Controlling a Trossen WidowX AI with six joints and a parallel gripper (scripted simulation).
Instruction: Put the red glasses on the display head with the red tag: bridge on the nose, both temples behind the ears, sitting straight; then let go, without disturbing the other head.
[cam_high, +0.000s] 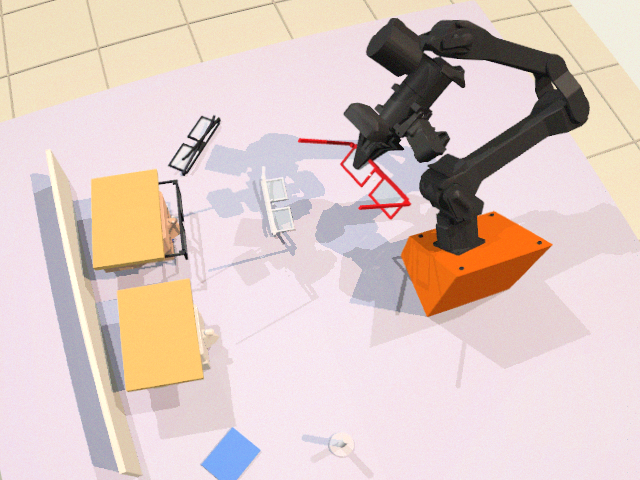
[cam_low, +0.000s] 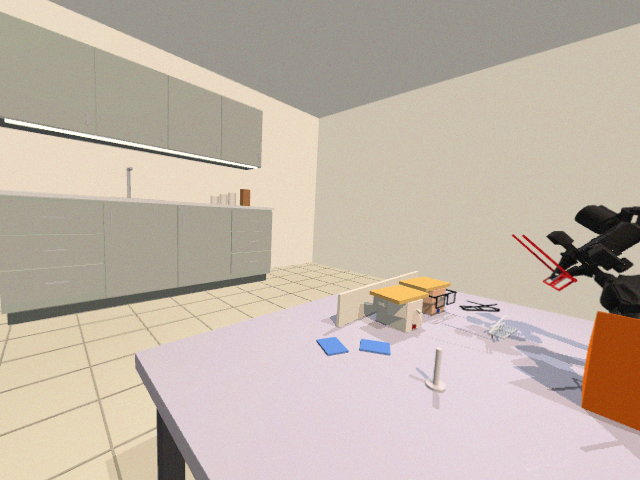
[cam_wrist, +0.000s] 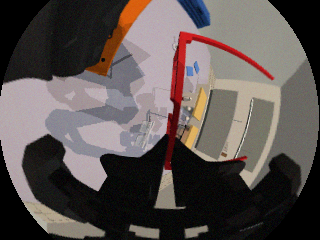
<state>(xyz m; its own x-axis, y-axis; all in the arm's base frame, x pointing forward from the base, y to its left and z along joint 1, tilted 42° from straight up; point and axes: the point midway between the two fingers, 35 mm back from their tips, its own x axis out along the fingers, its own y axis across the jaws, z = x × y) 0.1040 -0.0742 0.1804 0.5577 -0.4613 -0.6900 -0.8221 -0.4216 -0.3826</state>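
My gripper (cam_high: 360, 161) (cam_low: 554, 275) (cam_wrist: 168, 136) is shut on the front frame of the red glasses (cam_high: 390, 180) (cam_low: 574, 280) (cam_wrist: 177, 75), near one end. It holds them high above the table, near the arm's base. Both temples are unfolded and point toward the heads' side, sloping upward in the exterior view. The cream head (cam_high: 208, 336) (cam_low: 393, 314) with the red tag (cam_low: 414, 326) stands under an orange-yellow slab and wears no glasses. The other head (cam_high: 172, 227) (cam_low: 433, 305), tan with a blue tag, wears black glasses (cam_high: 180, 217) (cam_low: 445, 298).
A cream panel (cam_high: 85, 310) (cam_low: 356, 304) stands behind the heads. White glasses (cam_high: 267, 204) and folded black glasses (cam_high: 202, 144) lie on the table. A white post (cam_high: 341, 444) (cam_low: 437, 366) and blue squares (cam_low: 331, 346) (cam_low: 374, 347) are farther along. The arm's base (cam_high: 480, 258) is orange.
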